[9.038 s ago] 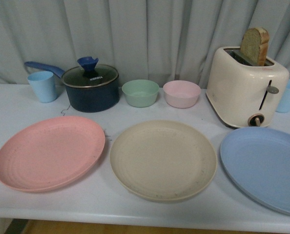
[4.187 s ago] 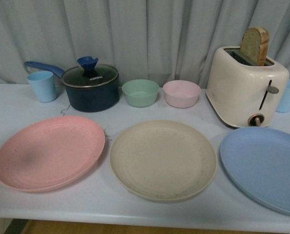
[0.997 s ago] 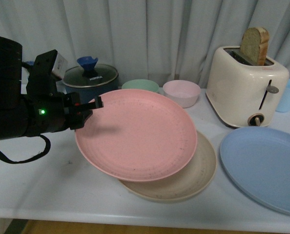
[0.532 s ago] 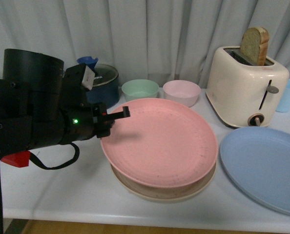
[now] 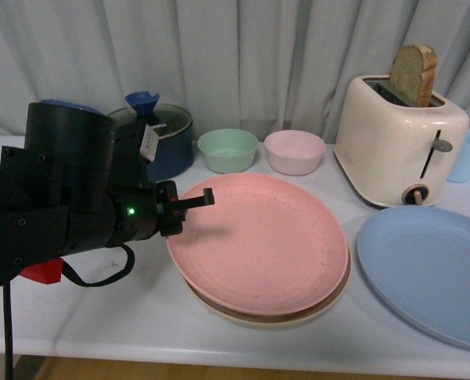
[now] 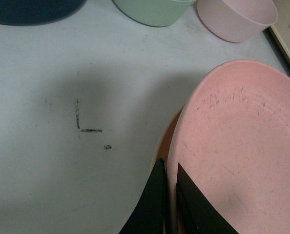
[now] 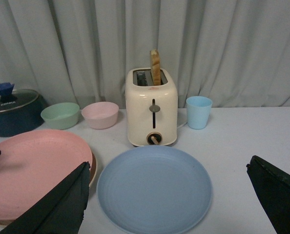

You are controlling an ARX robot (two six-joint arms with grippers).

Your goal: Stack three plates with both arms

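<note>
Front view gives me the left gripper (image 5: 194, 199) clamped on the near rim of the pink plate (image 5: 259, 241), one finger over the rim and the other hidden beneath it. That plate spreads away from the gripper over the beige plate (image 5: 334, 294), of which I see only a thin crescent at the edge farthest from the fingers. The gripped side looks slightly lifted. I cannot tell whether the far side touches the beige one or hangs just above it; there is only a dark band between them.

My left arm's black body fills the space behind the gripper and covers part of the pot (image 5: 168, 138). Beyond the pink plate, away from the gripper, lies the blue plate (image 5: 429, 273), apart from the stack and cut off by the frame edge.

Left wrist view shows the left gripper (image 6: 170, 195) narrow, with the pink plate (image 6: 238, 146) pinched between two dark fingers (image 6: 152, 204). Their bases are partly out of frame. A brownish sliver under the rim is too shadowed to name.

Right wrist view shows the right gripper (image 7: 168, 166) spread wide and holding nothing, its fingers cropped at the frame's lower corners. The blue plate (image 7: 155, 190) lies between and below them, untouched. The pink plate (image 7: 35, 170) sits off to one side, partly behind a finger.
</note>
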